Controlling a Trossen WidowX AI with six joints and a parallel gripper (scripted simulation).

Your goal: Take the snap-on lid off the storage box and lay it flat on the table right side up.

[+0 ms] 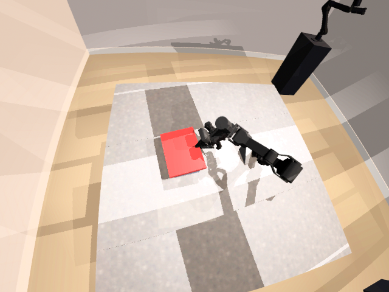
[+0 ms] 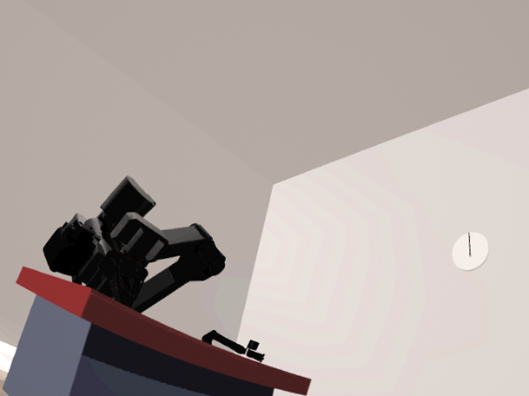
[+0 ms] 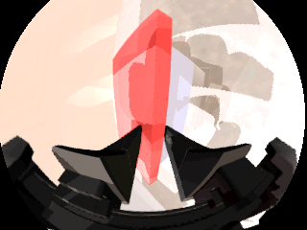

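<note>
A flat red lid [image 1: 179, 154] [image 2: 170, 341] [image 3: 149, 83] covers the grey-blue storage box [image 2: 48, 341], which stands on the table [image 1: 141, 219] left of the arm. In the top view only a thin sliver of the box shows under the lid. My gripper [image 1: 197, 145] [image 3: 153, 128] is shut on the lid's right edge; the wrist view shows the red edge pinched between the two black fingers. In the exterior view the lid rests on the box's rim, with the gripper [image 2: 118, 289] low over its left end.
The arm [image 1: 261, 151] stretches right across the table to its base. A black pillar [image 1: 299, 64] with a camera arm stands at the back right on the wooden floor. A white disc [image 2: 469, 249] hangs on the wall.
</note>
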